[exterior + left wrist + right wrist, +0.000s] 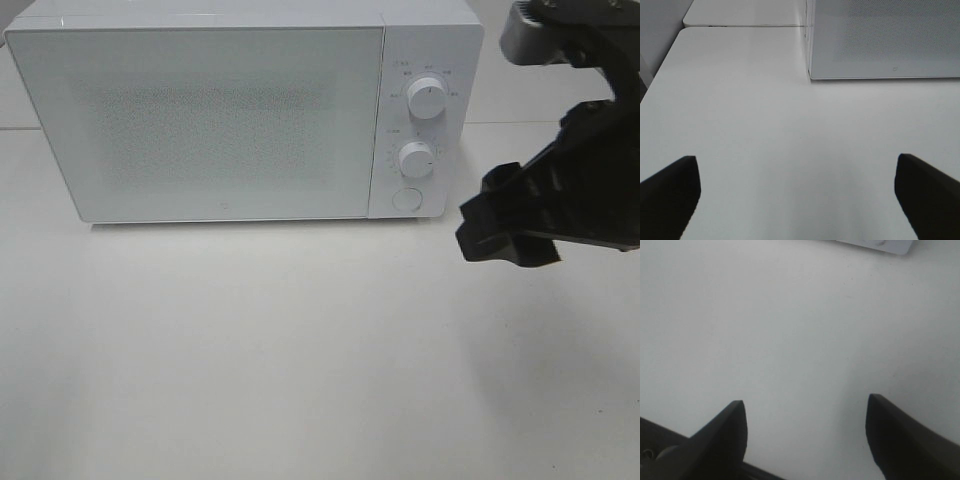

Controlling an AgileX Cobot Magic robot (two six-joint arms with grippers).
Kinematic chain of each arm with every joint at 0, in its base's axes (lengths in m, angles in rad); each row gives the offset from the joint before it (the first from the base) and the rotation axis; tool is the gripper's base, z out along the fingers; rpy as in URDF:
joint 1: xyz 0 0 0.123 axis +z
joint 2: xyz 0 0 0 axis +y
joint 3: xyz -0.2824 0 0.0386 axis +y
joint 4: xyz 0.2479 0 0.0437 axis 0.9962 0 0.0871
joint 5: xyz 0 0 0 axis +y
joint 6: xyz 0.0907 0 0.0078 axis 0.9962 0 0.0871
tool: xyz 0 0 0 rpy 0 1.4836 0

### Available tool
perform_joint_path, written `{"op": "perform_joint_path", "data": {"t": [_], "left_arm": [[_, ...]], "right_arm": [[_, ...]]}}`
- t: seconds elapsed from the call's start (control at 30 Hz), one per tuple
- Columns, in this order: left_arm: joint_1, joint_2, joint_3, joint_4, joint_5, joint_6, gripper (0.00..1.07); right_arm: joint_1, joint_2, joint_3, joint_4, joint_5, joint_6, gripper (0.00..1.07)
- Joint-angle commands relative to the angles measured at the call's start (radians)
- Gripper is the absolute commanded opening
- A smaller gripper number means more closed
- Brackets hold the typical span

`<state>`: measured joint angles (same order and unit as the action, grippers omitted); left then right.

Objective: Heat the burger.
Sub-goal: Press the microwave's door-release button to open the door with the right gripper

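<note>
Looking at my setup right now, I honestly can't say how far the "heat the burger" job has got. The burger isn't in any of my views: not on the table (300, 350), not in either pincer. The microwave (200, 120) sits at the back of the table with its door (195, 125) fully shut, and the door panel is speckled and pale, so I can't see through it. My guess is the burger is either inside already or somewhere off camera, but I can't tell which.

My right pincer (485, 215) hangs above the table just off the microwave's control side, near the two knobs (428, 98) and the round button (405, 198), touching none of them. Its jaws stand apart with nothing but bare table between them. My left pincer (796, 159) doesn't show in the high view. Its own wrist camera has the jaws spread wide and empty, with the microwave's front corner ahead.

So if the burger's inside, what's left is turning a knob to start it. If it isn't, then finding it, opening the door and loading it are all still to do.
</note>
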<state>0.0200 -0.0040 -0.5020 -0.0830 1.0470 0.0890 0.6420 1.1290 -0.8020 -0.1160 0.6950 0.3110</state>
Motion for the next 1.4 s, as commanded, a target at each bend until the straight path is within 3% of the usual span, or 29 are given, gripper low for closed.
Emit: {"op": "perform_joint_path", "data": {"t": [0.03, 0.43, 0.63, 0.73, 0.93, 1.1, 1.4], "left_arm": [[0.004, -0.022, 0.003, -0.009, -0.012, -0.002, 1.04], [0.004, -0.022, 0.003, -0.009, -0.012, -0.002, 1.04], [0.004, -0.022, 0.003, -0.009, -0.012, -0.002, 1.04], [0.004, -0.022, 0.003, -0.009, -0.012, -0.002, 1.04], [0.004, -0.022, 0.003, -0.009, -0.012, -0.002, 1.04], [0.004, -0.022, 0.003, -0.009, -0.012, -0.002, 1.04], [0.004, -0.022, 0.003, -0.009, -0.012, -0.002, 1.04]], "right_arm": [[-0.002, -0.1, 0.0, -0.014, 0.118, -0.021, 0.67], [-0.028, -0.404, 0.078, -0.054, 0.147, -0.077, 0.68], [-0.216, -0.543, 0.121, 0.01, 0.153, -0.188, 0.78], [-0.337, -0.657, 0.124, 0.067, 0.181, -0.235, 0.77], [-0.475, -0.83, 0.124, 0.058, 0.243, -0.291, 0.76], [-0.518, -0.924, 0.132, 0.064, 0.277, -0.284, 0.76], [-0.552, -1.152, 0.295, 0.067, 0.291, -0.27, 0.76]]}}
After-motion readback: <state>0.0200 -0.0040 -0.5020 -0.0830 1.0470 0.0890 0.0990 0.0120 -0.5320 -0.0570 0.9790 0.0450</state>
